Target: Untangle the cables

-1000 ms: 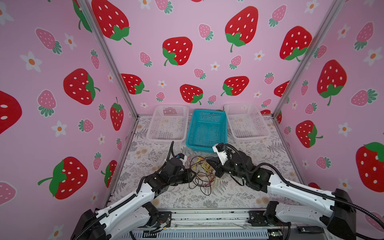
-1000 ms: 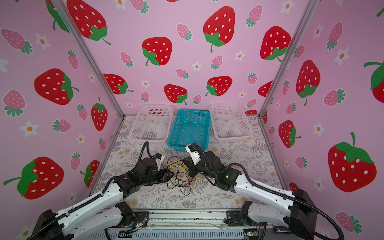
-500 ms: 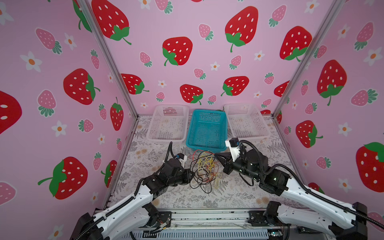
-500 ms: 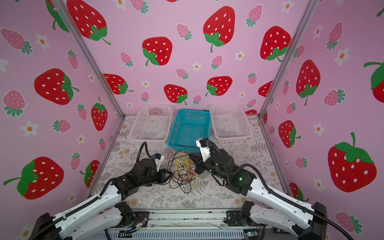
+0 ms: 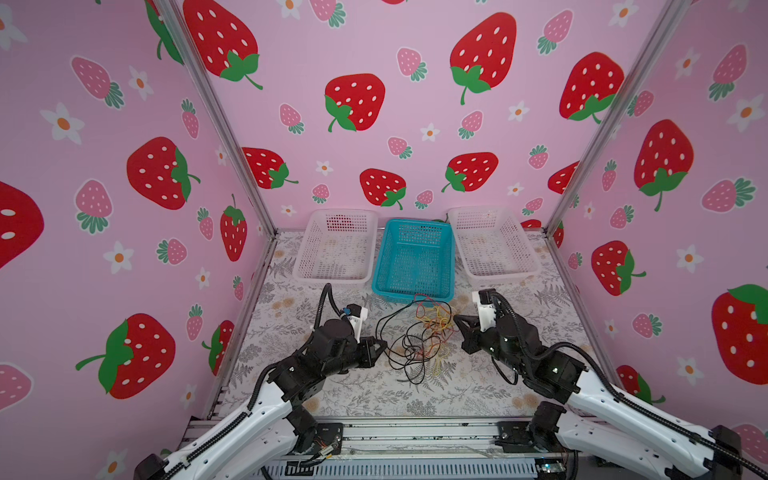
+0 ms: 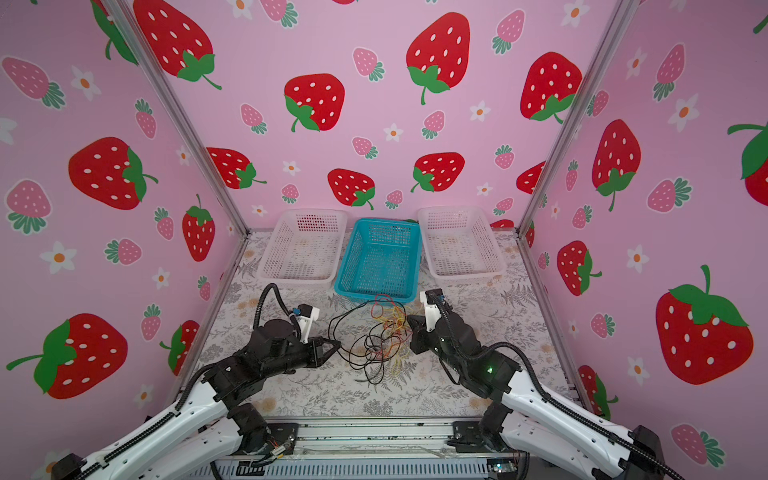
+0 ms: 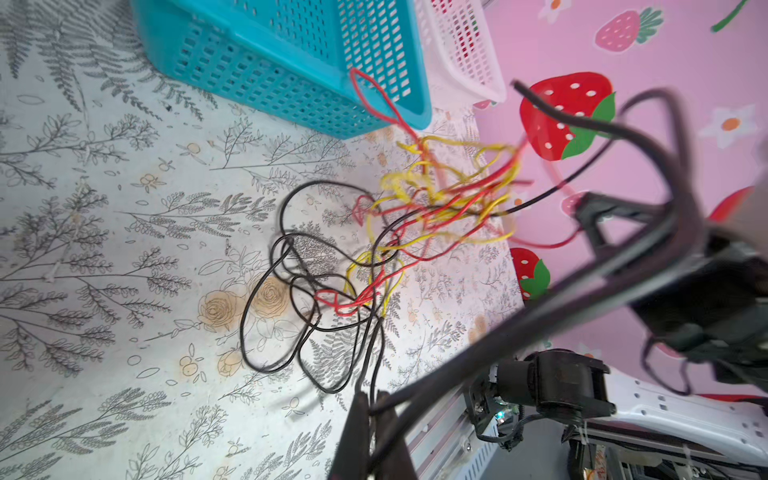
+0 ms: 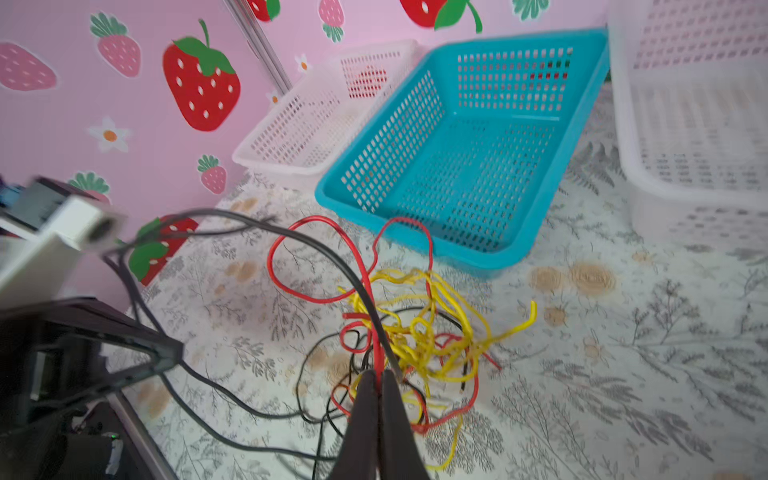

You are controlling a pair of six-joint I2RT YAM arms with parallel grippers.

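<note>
The cables [image 5: 417, 334] lie in one loose knot of red, yellow and black on the table [image 5: 374, 395], just in front of the blue basket [image 5: 411, 293], with a red loop touching its near wall. The knot sits between the two arms, so each can take it from its own side. The left gripper [image 7: 372, 399] is clenched on a black strand [image 7: 540, 309] at the knot's near-left edge. The right gripper [image 8: 379, 376] is clenched on a red strand [image 8: 374, 328] among the yellow coils; a black one runs close past its tips, and whether it is caught too I cannot tell. Holding different colours at opposite sides looks meant to let the arms draw apart and tease the black out of the rest. The knot is not yet undone. Two white baskets [image 5: 332, 276] flank the blue one, likely bins for sorted colours
</note>
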